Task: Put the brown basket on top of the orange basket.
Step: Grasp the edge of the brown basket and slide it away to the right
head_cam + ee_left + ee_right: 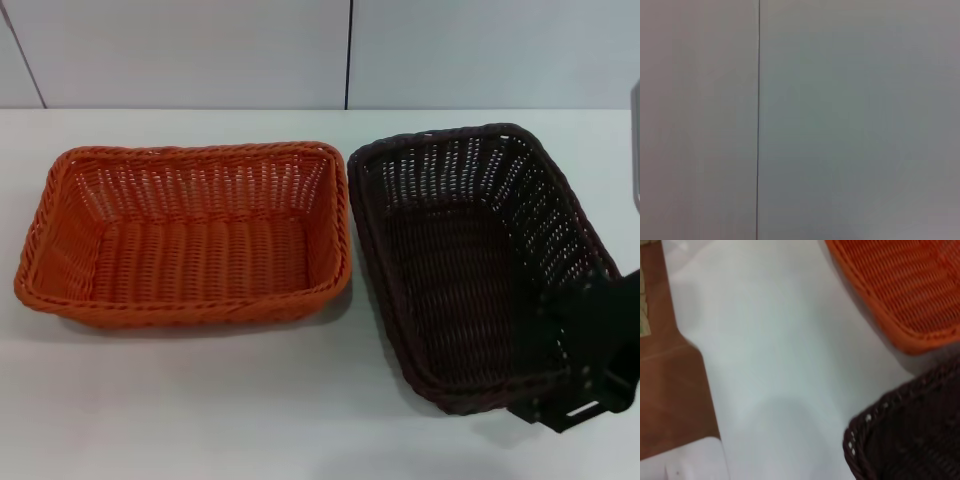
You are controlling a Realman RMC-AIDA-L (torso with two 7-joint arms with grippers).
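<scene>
1. While the left arm stays out of the head view, its wrist camera facing only a blank wall, the right claw (590,385) sits at the near right corner of the brown basket (470,260); its fingers are dark against the dark weave, so I cannot tell whether they grip the rim or stand apart.
2. That brown basket rests on the white table (200,400), right of centre, its long axis running away from the robot and skewed slightly.
3. Just to its left, far corners nearly touching, lies the orange basket (185,235), long axis running left to right.
4. Judging from this, the right arm is nearer; the brown basket must travel leftward and turn to match the orange one.
</scene>
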